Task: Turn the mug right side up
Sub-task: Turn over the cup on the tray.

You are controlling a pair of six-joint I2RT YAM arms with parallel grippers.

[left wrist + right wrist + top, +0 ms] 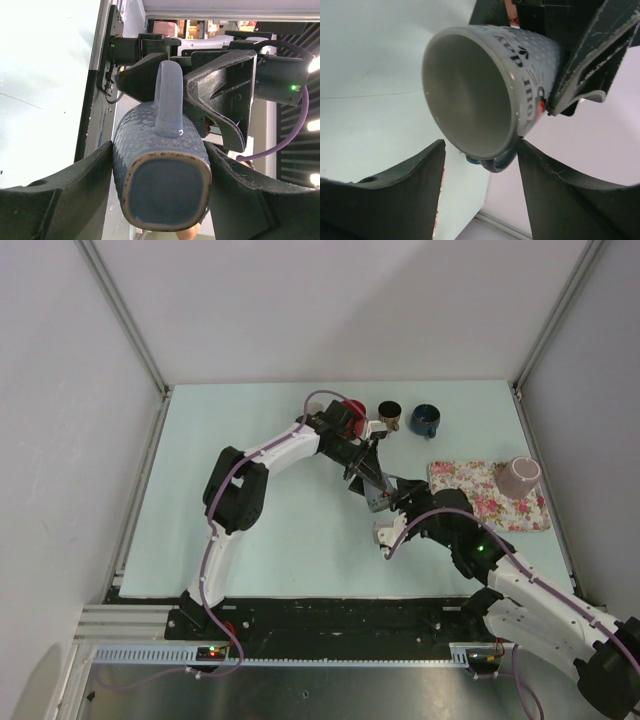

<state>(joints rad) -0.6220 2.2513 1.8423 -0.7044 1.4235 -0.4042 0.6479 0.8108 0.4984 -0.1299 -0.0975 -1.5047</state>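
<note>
A blue-grey textured mug (165, 190) hangs on its side above the table, its square base toward the left wrist camera and its handle up. My left gripper (159, 147) is shut on its body near the base. In the right wrist view the mug (470, 90) shows its pale open mouth and dark lettering. My right gripper (480, 142) is still open, with both fingertips near the rim, one on each side. The left gripper's finger (590, 55) presses the mug's far side. From above, the mug (374, 497) sits between the left gripper (362, 480) and the right gripper (396, 504).
A red mug (350, 408), a dark cup (389, 412) and a navy mug (426, 419) stand at the back of the table. A pink mug (518, 477) sits mouth down on a floral cloth (480, 495) at the right. Walls enclose the table.
</note>
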